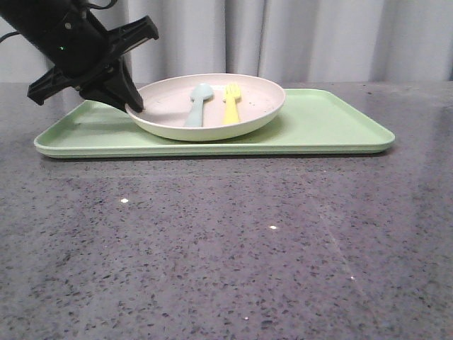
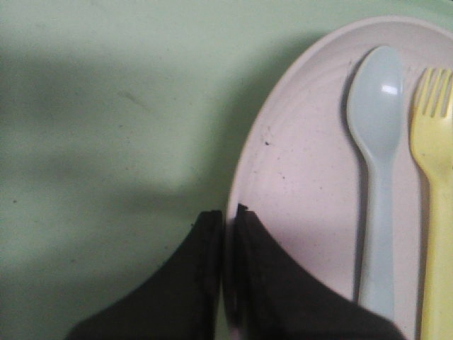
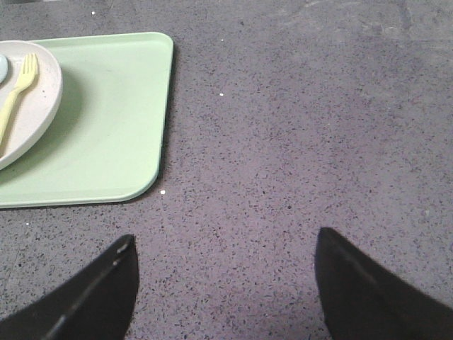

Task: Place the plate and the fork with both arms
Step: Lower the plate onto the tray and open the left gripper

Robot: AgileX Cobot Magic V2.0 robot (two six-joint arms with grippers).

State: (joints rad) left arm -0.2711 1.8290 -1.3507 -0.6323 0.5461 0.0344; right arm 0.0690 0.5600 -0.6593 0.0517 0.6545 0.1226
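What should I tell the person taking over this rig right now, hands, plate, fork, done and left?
Left hand: shut on the plate rim, at its left edge.
Right hand: open, holding nothing, over bare table beside the tray.
Plate sits on the tray; fork and spoon lie side by side in it.
Done: rim gripped.
Left: probably moving plate and fork into place.

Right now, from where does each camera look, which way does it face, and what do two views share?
Front view: low over the table, facing forward at the tray; the left end effector shows at the plate.
Left wrist view: on the left arm, close over the plate rim; its fingers pinch the rim.
Right wrist view: above the countertop; the right end effector is open.
All views share the fork.
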